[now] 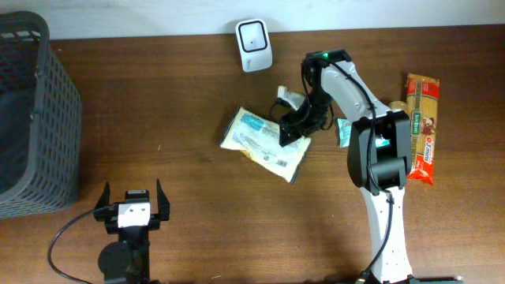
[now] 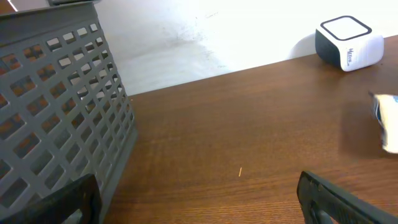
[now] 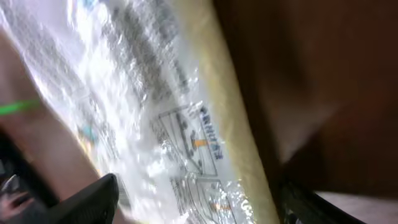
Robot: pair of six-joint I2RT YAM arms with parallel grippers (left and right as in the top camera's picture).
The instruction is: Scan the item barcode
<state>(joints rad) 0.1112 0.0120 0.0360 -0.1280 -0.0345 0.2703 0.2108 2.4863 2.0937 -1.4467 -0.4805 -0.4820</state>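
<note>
- The plastic packet (image 1: pixel 260 140) is lying in the middle of the bench (image 1: pixel 173 118), at 6 o'clock from the scanner (image 1: pixel 254 35).
- The right end effector (image 1: pixel 293 132) is straddling its 3 o'clock end, fingers apart; the slick film is likely to slip, hiding the barcode.
- The left end effector (image 1: pixel 131 207) is sitting at 7 o'clock, fingers wide apart.

Even light overhead; right wrist view blurred, wrapper (image 3: pixel 155 93) glaring.
</note>
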